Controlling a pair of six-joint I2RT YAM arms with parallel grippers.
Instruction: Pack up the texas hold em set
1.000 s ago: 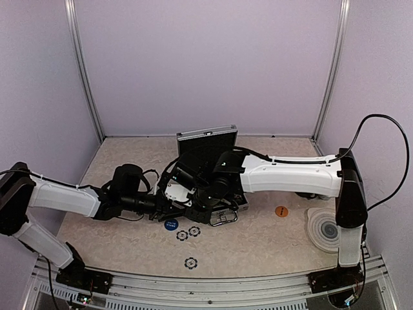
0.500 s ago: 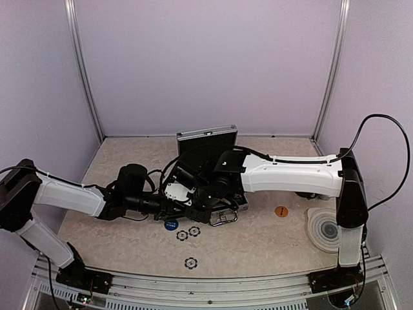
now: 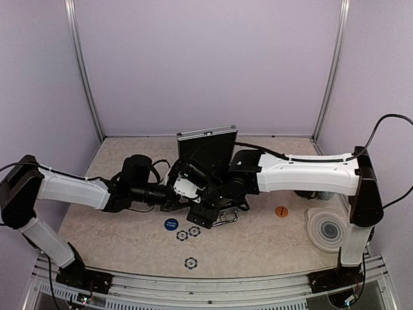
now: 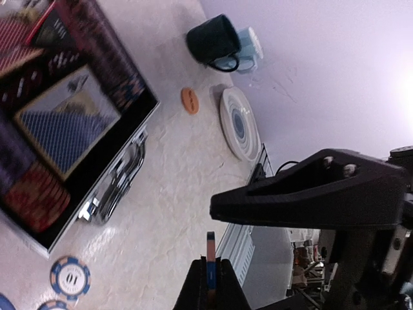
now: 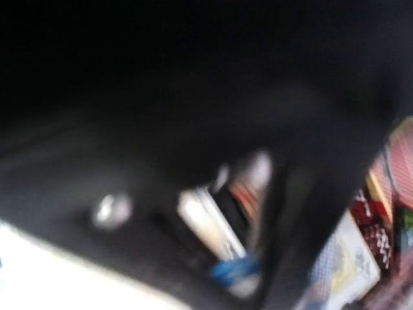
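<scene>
Both arms have shifted since a second ago: the left gripper (image 4: 210,279) has advanced over the open aluminium case (image 3: 208,137) mid-table, and the right arm's elbow has swung outward. The left fingers pinch a red-and-blue chip (image 4: 210,248) edge-on. The right gripper (image 3: 201,216) hangs at the case's front; its view is blurred, but its jaws are wide open. One loose chip (image 4: 70,278) reads "10". The blue button's (image 3: 170,224) writing is illegible.

My left gripper (image 4: 210,281) carries its pinched chip (image 4: 210,248) rightward and further in, closer to the open case (image 3: 208,143). My right arm (image 3: 310,175) swings its elbow outward to the right, stretching out straighter.
</scene>
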